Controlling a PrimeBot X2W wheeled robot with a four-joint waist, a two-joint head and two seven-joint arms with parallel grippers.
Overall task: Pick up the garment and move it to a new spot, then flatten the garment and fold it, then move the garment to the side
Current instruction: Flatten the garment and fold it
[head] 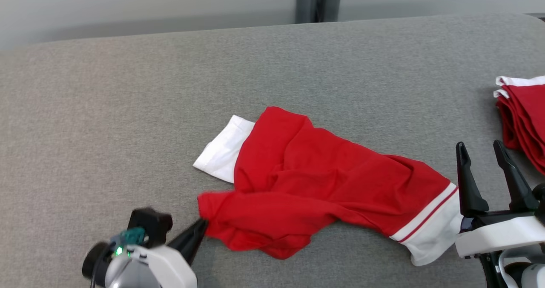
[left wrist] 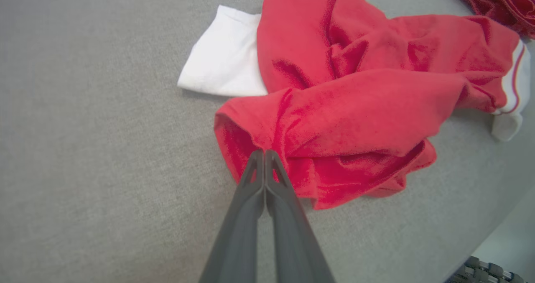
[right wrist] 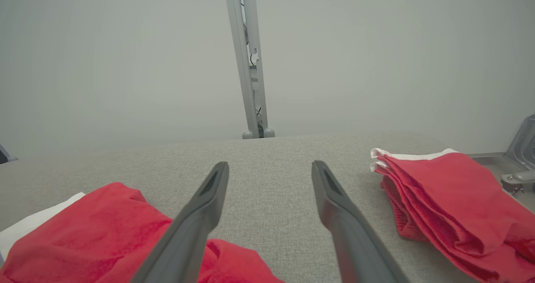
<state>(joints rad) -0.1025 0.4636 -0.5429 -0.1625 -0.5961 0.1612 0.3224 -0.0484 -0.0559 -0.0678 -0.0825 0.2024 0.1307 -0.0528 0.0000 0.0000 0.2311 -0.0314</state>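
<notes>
A crumpled red garment with white sleeve and hem bands lies on the grey fabric-covered table, a little right of centre. My left gripper comes in from the lower left and is shut on the garment's near-left corner, where the cloth bunches to a point. In the left wrist view the two fingers are pressed together over the red garment at its edge. My right gripper stands open just right of the white hem, fingers pointing up. In the right wrist view this gripper holds nothing, and the garment lies at lower left.
A stack of folded red and white garments sits at the table's right edge, close to my right gripper, also seen as the stack. A grey post rises behind the table's far edge. Bare table stretches left and far.
</notes>
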